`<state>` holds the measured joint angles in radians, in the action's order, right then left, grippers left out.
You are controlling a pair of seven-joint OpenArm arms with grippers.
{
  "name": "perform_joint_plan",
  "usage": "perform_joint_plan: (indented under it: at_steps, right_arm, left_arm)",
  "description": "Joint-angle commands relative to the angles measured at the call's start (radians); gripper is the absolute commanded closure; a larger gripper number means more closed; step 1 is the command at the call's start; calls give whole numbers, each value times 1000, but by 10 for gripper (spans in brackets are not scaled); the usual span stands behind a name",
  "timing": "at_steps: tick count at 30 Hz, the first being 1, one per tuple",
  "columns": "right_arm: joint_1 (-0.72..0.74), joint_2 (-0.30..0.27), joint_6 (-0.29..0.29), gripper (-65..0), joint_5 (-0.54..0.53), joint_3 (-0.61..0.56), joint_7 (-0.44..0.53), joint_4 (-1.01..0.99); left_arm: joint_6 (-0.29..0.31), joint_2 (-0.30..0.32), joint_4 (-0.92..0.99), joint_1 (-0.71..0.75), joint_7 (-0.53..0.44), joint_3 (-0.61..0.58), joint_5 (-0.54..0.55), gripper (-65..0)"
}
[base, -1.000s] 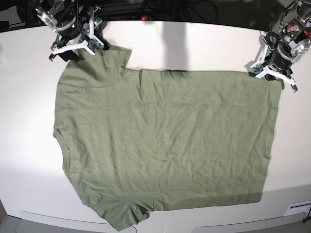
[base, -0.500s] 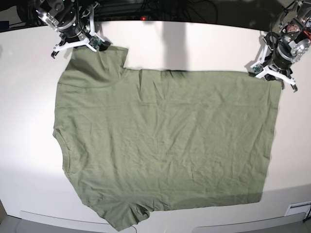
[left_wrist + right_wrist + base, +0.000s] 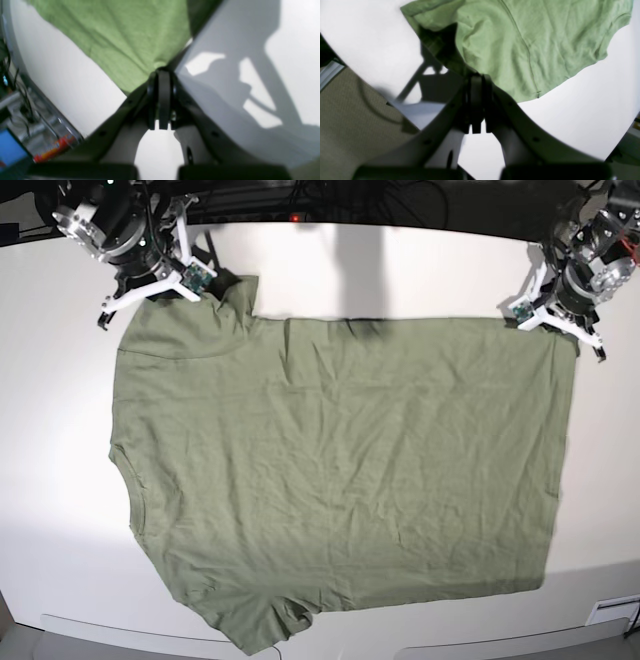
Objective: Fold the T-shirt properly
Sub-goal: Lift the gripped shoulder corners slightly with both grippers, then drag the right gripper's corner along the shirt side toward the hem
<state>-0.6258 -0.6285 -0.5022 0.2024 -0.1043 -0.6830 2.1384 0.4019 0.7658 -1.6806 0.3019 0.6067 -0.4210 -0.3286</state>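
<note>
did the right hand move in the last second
Yes. In the base view the right hand has slid left and slightly down while lifting off the table, now shut on the shirt sleeve and tugging it.

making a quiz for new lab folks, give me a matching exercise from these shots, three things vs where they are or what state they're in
Things:
1. T-shirt
2. left gripper
3. right gripper

Places or states:
a. shut on a sleeve, base view's top left
b. spread nearly flat over the table
c. shut on a hem corner, base view's top right

Pairs: 1-b, 2-c, 3-a
</note>
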Motion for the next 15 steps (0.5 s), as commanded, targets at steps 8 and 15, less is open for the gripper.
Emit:
perform_joint_plan:
  at_steps: [8, 15]
  right_arm:
    - [114, -12, 64, 0, -134, 7, 24, -8]
    - [192, -11, 65, 0, -135, 7, 25, -31]
  left_arm:
    - [35, 76, -76, -39, -96, -4, -6, 0]
    - [34, 77, -76, -121, -140, -4, 50, 0]
